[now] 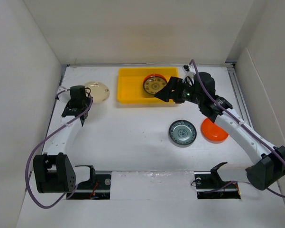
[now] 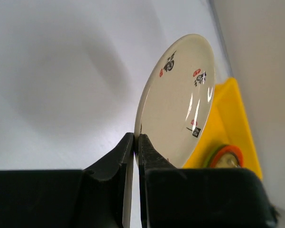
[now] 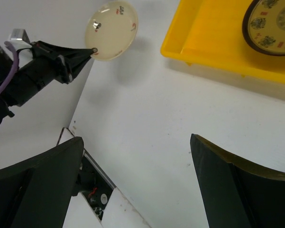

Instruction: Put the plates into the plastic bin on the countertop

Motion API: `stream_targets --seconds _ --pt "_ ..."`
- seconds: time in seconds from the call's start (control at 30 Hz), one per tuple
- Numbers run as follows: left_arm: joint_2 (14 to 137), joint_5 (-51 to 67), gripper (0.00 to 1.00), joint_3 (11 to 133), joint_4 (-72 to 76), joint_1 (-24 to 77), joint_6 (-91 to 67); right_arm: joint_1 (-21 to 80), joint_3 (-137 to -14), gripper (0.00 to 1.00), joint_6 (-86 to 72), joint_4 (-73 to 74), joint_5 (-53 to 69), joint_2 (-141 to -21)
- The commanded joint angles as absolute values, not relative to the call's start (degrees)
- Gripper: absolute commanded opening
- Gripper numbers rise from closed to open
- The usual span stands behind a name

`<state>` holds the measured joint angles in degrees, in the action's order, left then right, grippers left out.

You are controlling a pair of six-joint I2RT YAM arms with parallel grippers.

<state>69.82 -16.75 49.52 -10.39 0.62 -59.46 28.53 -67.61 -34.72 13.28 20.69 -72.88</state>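
Note:
My left gripper (image 2: pixel 136 142) is shut on the rim of the cream plate (image 2: pixel 180 99) and holds it tilted above the countertop (image 1: pixel 133 137), left of the yellow plastic bin (image 1: pixel 130 90). The cream plate also shows in the top view (image 1: pixel 97 90) and in the right wrist view (image 3: pixel 111 31). In the bin lies a stack with a brown-gold patterned plate (image 1: pixel 154 84) on top and orange and green rims under it (image 2: pixel 225 154). My right gripper (image 1: pixel 162 91) is open and empty, at the bin's front right, beside that stack. A blue-grey patterned plate (image 1: pixel 182 132) and an orange plate (image 1: pixel 214 130) lie on the countertop.
White walls enclose the countertop on three sides. The right arm stretches over the orange plate. The left half of the bin (image 3: pixel 204 42) is bare. The arm bases and a slot with wiring (image 1: pixel 92 183) sit at the near edge.

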Motion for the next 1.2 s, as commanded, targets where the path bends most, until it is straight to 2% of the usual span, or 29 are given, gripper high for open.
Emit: stream_targets --seconds 0.0,0.03,0.13,0.23,0.53,0.63,1.17 --pt "70.0 -5.7 0.0 54.0 4.3 0.6 -52.9 26.3 -67.6 1.0 -34.1 12.1 19.2 -72.8" --pt "72.0 0.6 0.0 56.6 5.6 0.6 -51.4 25.7 -67.6 1.0 -34.6 12.1 19.2 -72.8" --pt "83.8 8.9 0.0 66.2 8.4 4.9 -48.6 23.3 -67.6 1.0 -35.2 12.1 18.6 -72.8" --pt "93.6 9.8 0.0 72.6 10.2 11.4 -45.4 21.6 -67.6 1.0 -35.8 12.7 18.1 -72.2" --pt "115.1 17.1 0.0 92.3 10.2 19.9 -45.4 18.6 -65.2 1.0 -35.8 15.3 15.5 -67.4" --pt "118.1 17.1 0.0 96.6 8.9 21.9 -44.9 17.3 -64.6 1.0 -35.2 16.9 15.5 -66.6" --pt "123.1 12.5 0.0 101.4 -0.9 21.9 -46.1 16.7 -63.5 0.99 -34.7 19.0 14.4 -62.9"
